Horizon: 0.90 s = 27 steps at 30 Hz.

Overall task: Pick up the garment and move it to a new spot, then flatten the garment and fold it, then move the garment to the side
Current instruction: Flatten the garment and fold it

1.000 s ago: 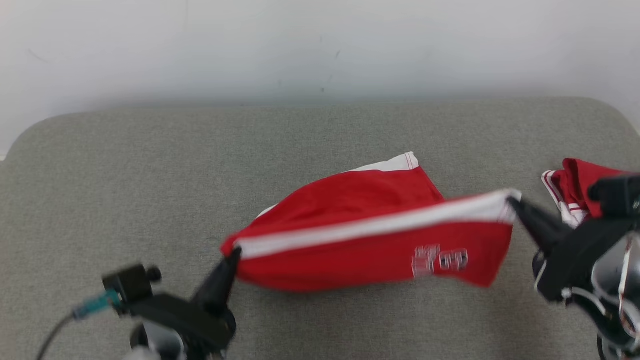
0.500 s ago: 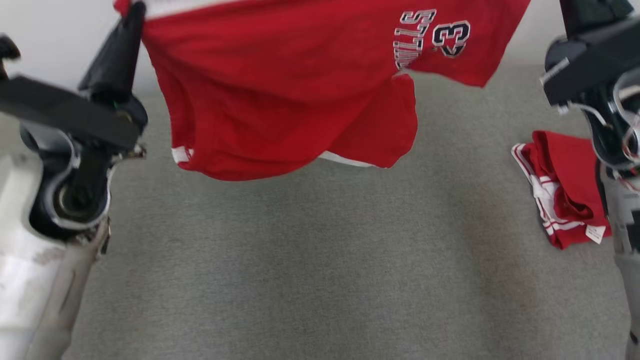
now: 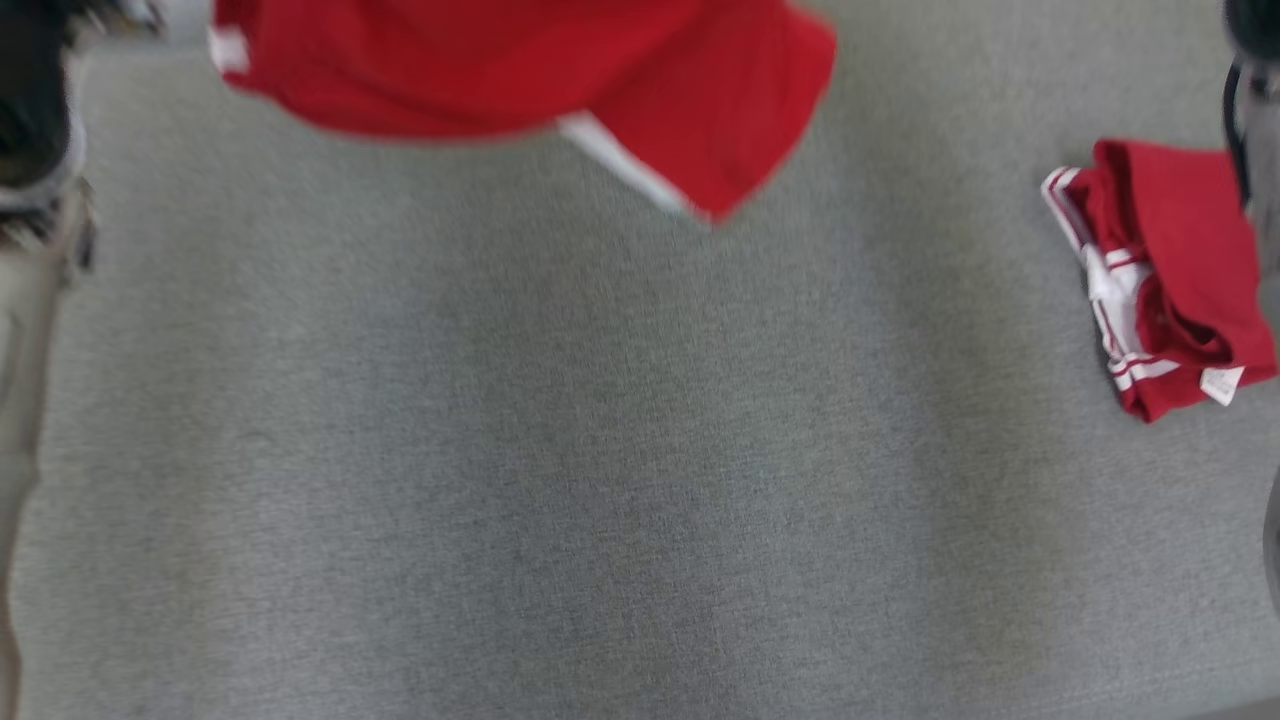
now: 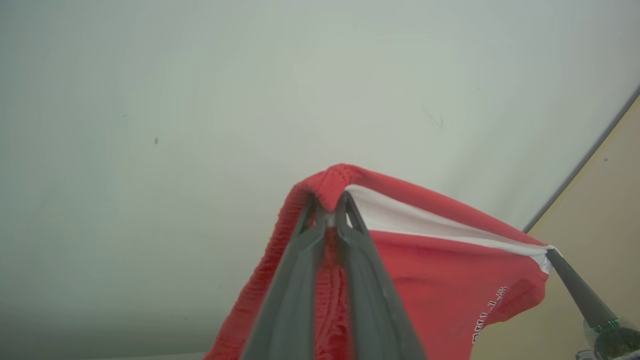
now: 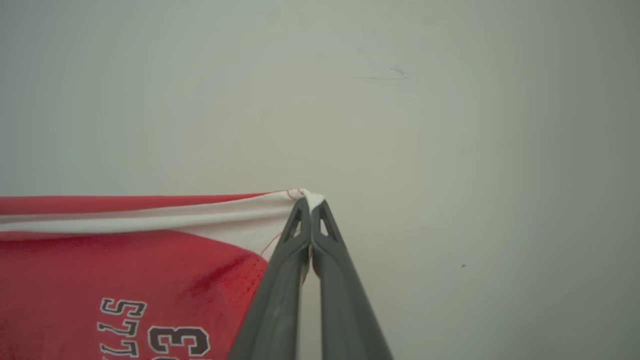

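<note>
The garment (image 3: 560, 70) is a pair of red shorts with a white side stripe and a printed number. It hangs in the air, and its lower hems show blurred at the top of the head view above the grey table (image 3: 620, 450). My left gripper (image 4: 327, 207) is shut on one red corner of the waistband (image 4: 430, 220). My right gripper (image 5: 311, 204) is shut on the white corner of a leg hem, with the garment (image 5: 125, 270) stretched taut to its left. In the left wrist view, the right gripper's finger (image 4: 575, 285) pinches the far corner.
A second red and white garment (image 3: 1170, 270) lies folded near the table's right edge. My pale left forearm (image 3: 25, 300) runs along the left edge of the head view, and part of my right arm (image 3: 1255, 110) shows at the upper right. A plain pale wall (image 5: 450, 100) stands behind.
Both grippers have lifted the garment off the table by its white-striped side, so it now hangs higher. The head view has shifted too. The folded garment has stayed put.
</note>
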Motion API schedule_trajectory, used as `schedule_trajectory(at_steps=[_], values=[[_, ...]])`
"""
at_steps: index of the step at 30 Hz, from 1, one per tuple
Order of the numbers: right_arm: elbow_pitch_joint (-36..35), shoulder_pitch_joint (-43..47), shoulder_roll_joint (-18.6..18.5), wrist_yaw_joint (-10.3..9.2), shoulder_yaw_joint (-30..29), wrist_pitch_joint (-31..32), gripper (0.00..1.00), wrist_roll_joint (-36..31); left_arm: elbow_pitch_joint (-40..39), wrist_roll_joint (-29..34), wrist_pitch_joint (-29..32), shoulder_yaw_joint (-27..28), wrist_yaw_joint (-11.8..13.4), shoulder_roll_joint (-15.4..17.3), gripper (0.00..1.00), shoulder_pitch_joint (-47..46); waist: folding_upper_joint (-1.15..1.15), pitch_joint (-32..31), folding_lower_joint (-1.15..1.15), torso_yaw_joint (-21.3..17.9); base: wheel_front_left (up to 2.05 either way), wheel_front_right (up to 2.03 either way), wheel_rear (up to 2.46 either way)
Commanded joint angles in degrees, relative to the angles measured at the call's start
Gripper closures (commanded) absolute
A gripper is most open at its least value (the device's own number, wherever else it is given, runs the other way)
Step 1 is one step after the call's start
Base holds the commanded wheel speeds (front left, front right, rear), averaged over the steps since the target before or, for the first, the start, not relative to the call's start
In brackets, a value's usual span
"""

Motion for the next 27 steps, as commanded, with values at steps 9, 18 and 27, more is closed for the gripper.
schedule_trajectory(at_steps=[9,18,27], values=[[10.9,-17.9,4.6,-0.26,-9.6,-18.2,1.0,-8.5,6.3,5.3,-11.1,3.8,-1.9,-0.4,1.0,-16.3,-0.01,17.9,-0.02,-3.6,0.0,0.0,0.0],[7.8,-14.9,5.6,-0.18,-3.2,-20.9,1.0,-14.1,11.8,6.6,-18.0,1.3,-10.6,-4.1,1.0,-13.8,-0.01,22.4,-0.02,-2.0,0.0,0.0,0.0],[-4.1,-0.9,-3.2,-0.18,8.6,-20.9,1.0,-6.3,5.7,2.1,-18.6,-1.1,-12.6,-1.8,1.0,-0.7,-0.01,16.6,-0.02,-0.3,0.0,0.0,0.0]])
